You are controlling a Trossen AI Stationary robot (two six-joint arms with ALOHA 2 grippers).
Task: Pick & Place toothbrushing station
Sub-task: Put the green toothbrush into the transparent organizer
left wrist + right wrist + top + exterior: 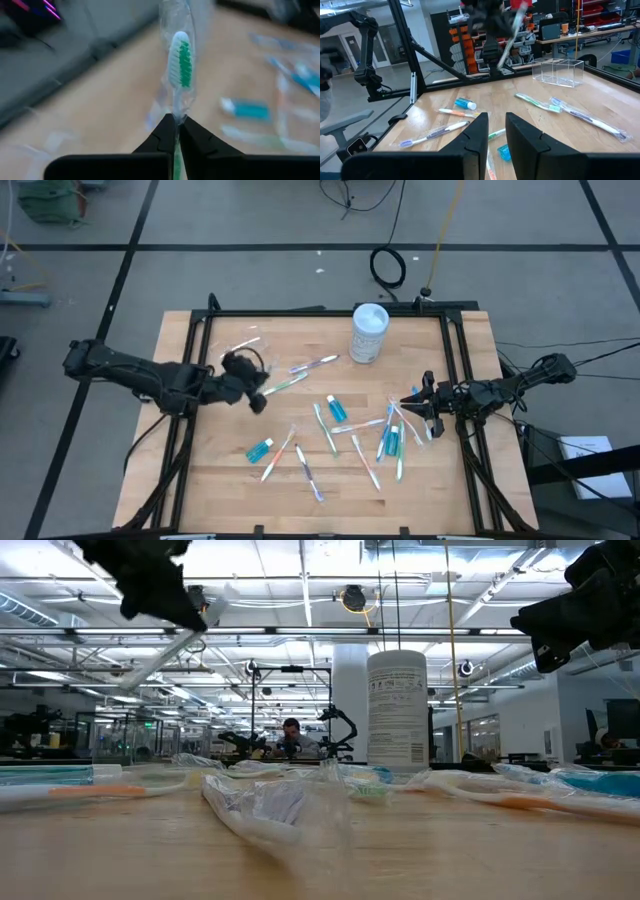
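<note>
Bright, even light from overhead strips, glaring white in the low view. Soft shadows under the arms on the table (220,480). Left wrist view is smeared with blur, only the green toothbrush (181,60) fairly sharp. Low view's near foreground is soft, the white container (397,708) crisp.

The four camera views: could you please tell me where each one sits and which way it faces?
High view: overhead, straight down on the table; both arms show.
Low view: tabletop height, facing the white container; arms overhead.
Left wrist view: behind the left gripper, shut on a green toothbrush.
Right wrist view: behind the open right gripper, facing the clear divided box.
Shared: the high view also shows that toothbrush.
</note>
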